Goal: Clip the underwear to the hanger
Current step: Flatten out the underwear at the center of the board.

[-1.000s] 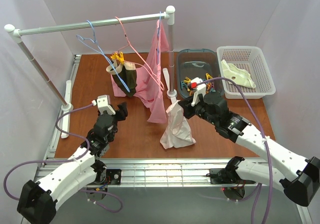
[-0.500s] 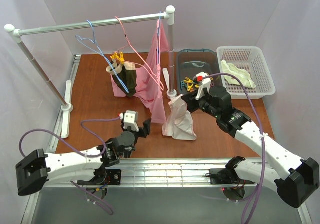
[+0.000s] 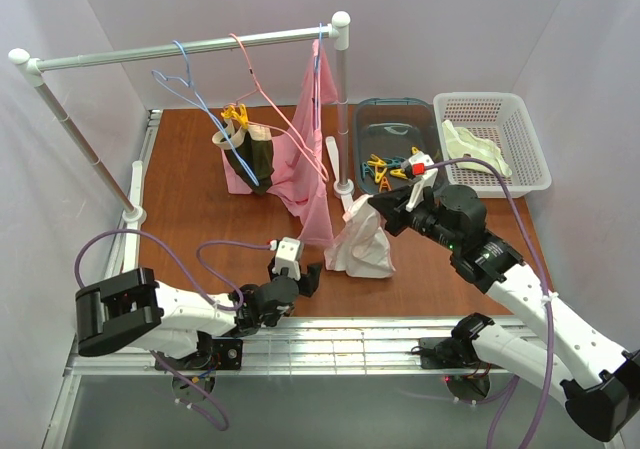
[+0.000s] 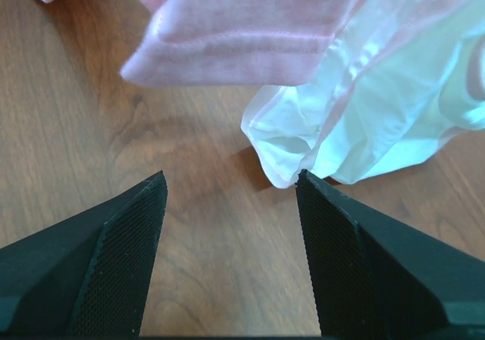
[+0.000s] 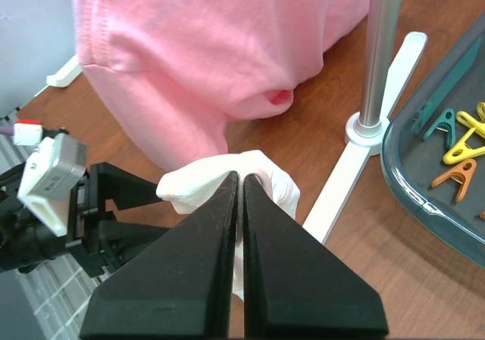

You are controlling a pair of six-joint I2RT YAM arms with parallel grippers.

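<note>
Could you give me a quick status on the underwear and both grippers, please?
Right gripper shut on underwear top. Left gripper open, low at its hem. Hanger on rail, underwear not clipped. Pink cloth hangs close beside.

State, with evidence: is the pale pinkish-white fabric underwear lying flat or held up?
Held up, bunched: the right gripper pinches the underwear at its top; lower folds seem to rest on the wooden table.

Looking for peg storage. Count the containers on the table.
2. A grey tray of clothes pegs right of the rail post; a white mesh basket holding a cream garment just right of it. None appears hidden.
</note>
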